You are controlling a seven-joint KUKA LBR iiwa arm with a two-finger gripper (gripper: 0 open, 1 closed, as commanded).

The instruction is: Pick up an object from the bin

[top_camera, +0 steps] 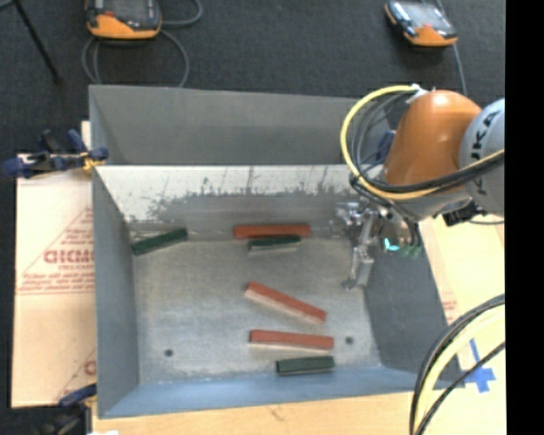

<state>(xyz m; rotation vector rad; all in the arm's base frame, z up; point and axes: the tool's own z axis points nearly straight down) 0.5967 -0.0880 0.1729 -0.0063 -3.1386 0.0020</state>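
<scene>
Claw (359, 270) hangs over bare floor at the right end of the bin (115, 280). Honestly can't tell if it's open or closed, it's just a thin sliver under the wrist. The orange cover (429, 136) hides most of the arm, which comes in from the right. The nearest piece is the slanted red block (285, 303), down-left of the claw, with its long axis running upper-left to lower-right. A red bar (272, 230) lies level by the back wall.

Along the far side lies a dark, speckled floor (272, 51). On it rest a left orange-and-black device (123, 17) and a right orange-and-black device (421, 21) – the left one trails a thin grey cable (185, 55). Nearest the camera runs a pale wooden worktop (340, 416).
</scene>
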